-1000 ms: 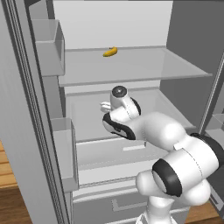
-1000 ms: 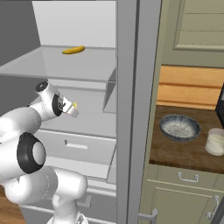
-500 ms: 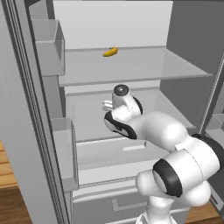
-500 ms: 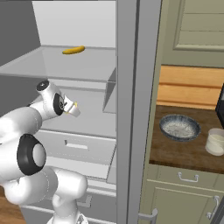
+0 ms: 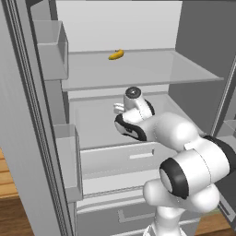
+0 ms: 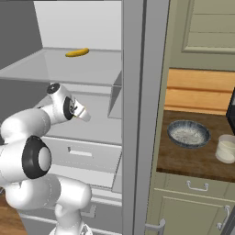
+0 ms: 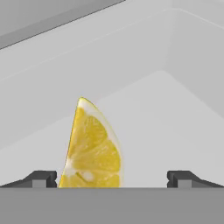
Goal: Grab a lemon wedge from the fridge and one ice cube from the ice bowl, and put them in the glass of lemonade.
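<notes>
Fridge (image 5: 120, 27): stands open, with pale inner walls. It holds an upper shelf (image 5: 138, 69), a compartment beneath that shelf, and a closed drawer (image 5: 124, 159) lower down.
Upper shelf, contents: one small yellow crescent (image 5: 116, 55) lies near the back. It looks like a banana.
Door bins: an upper bin (image 5: 50, 48) and a lower bin (image 5: 69, 156) hang on the inner left door. Nothing can be made out inside either.
Gripper (image 5: 119, 109): reaches into the compartment below the upper shelf, and the arm's white links fill the foreground.
Gripper, state: the jaws stand spread wide in the hand view (image 7: 111, 177), and the two dark tips hold nothing.
Lemon wedge (image 7: 92, 148): lies on its side on the pale floor of the compartment, in front of an inner corner. It sits between the two tips and much nearer the one on the left of the hand view. Whether that tip touches it cannot be told.
Ice bowl (image 6: 188, 124): a round dark bowl on the brown counter (image 6: 183, 160) to the right of the fridge. Its inside is whitish and speckled.
Glass of lemonade (image 6: 226, 148): stands just beside the bowl on the same counter and holds pale liquid.
</notes>
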Motion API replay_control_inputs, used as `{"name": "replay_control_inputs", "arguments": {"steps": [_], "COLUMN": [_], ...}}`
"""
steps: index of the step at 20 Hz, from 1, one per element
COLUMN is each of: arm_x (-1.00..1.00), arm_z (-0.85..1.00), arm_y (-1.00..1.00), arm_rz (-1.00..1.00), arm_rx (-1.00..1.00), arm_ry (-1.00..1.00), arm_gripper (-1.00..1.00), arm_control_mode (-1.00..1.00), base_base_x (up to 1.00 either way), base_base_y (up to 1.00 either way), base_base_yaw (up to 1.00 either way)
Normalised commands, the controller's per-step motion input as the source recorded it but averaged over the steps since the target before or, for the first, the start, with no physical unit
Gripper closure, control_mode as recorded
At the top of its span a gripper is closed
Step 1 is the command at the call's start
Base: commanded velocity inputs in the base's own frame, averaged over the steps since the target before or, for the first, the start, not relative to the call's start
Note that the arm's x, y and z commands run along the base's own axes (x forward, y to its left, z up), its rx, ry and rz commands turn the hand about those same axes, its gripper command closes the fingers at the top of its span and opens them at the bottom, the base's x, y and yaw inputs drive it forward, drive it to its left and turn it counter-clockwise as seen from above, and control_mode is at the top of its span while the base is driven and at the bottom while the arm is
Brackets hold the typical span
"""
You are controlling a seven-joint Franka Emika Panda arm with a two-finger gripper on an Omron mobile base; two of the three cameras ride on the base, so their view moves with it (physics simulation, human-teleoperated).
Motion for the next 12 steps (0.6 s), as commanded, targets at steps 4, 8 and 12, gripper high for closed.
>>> {"name": "replay_control_inputs", "arguments": {"steps": [4, 8, 12], "arm_x": [-0.08, 0.0, 0.0], "arm_z": [0.0, 0.0, -0.13], "arm_y": [0.04, 0.0, -0.05], "arm_rz": [0.0, 0.04, 0.07], "arm_rx": [0.0, 0.0, 0.01], "arm_ry": [-0.01, -0.08, -0.06], "arm_gripper": [-1.0, -1.0, -1.0], "arm_control_mode": [-1.0, -1.0, -1.0], "base_base_x": [0.0, 0.0, 0.0], "base_base_y": [0.0, 0.0, 0.0], "base_base_yaw": [0.0, 0.0, 0.0]}}
